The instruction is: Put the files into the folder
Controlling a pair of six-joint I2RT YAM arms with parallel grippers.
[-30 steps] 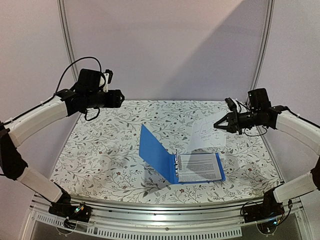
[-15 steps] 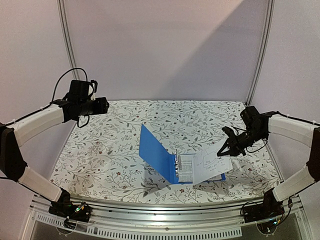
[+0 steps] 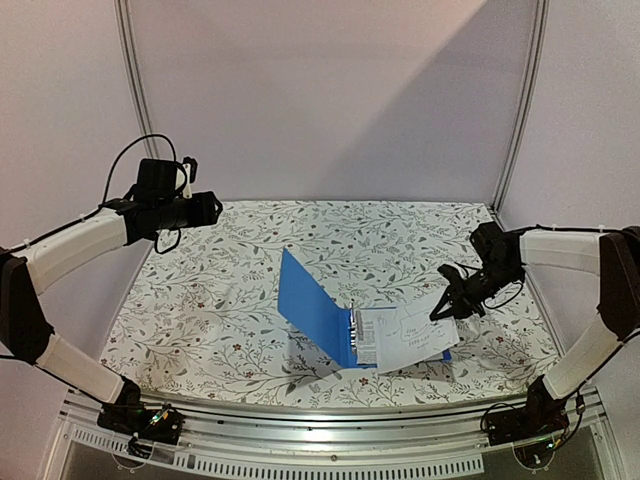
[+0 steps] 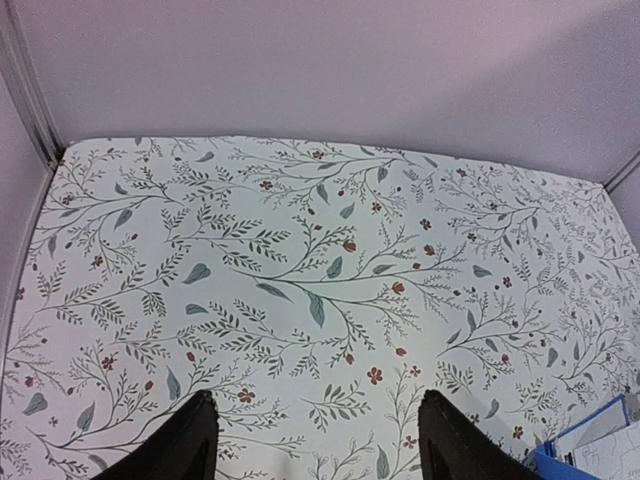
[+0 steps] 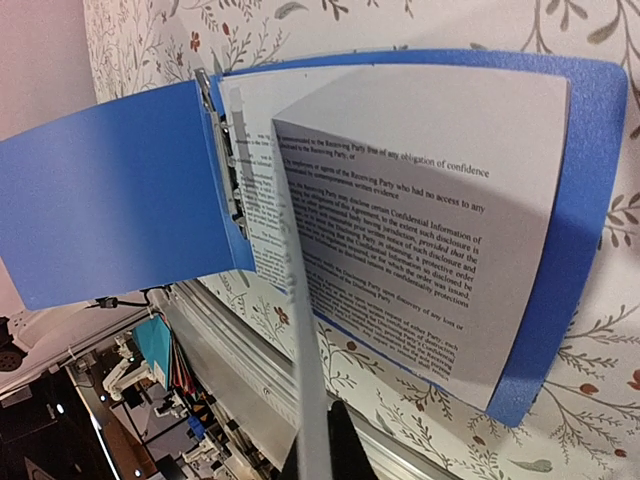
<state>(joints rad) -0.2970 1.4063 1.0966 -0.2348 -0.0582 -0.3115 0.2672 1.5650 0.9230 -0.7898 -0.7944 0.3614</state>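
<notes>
**Operator:** What is the right gripper [image 3: 440, 314] doing?

**Technician:** Its fingers are pinching tight on the right edge of the held sheet [image 3: 420, 338]. In the right wrist view, this sheet is running edge-on down into the fingers at the bottom of the frame.

**Operator:** Where is the held sheet sitting?

**Technician:** It is hanging tilted over the folder [image 3: 315, 304], overlapping the flat back cover. Whether it is touching the page beneath cannot be told.

**Operator:** How is the folder lying?

**Technician:** It is lying near the middle of the table [image 3: 200, 310], slightly to the right. The back cover is resting flat. The front cover is standing tilted up and to the left. A filed sheet [image 5: 400, 220] of black text is lying on the back cover, against the metal rings [image 5: 228, 150].

**Operator:** And the left gripper [image 3: 208, 207]?

**Technician:** It is hovering high over the far left of the table, well apart from the folder. In the left wrist view, its fingers [image 4: 190, 445] are spreading wide and gripping nothing. Only the floral table surface is showing between them.
</notes>
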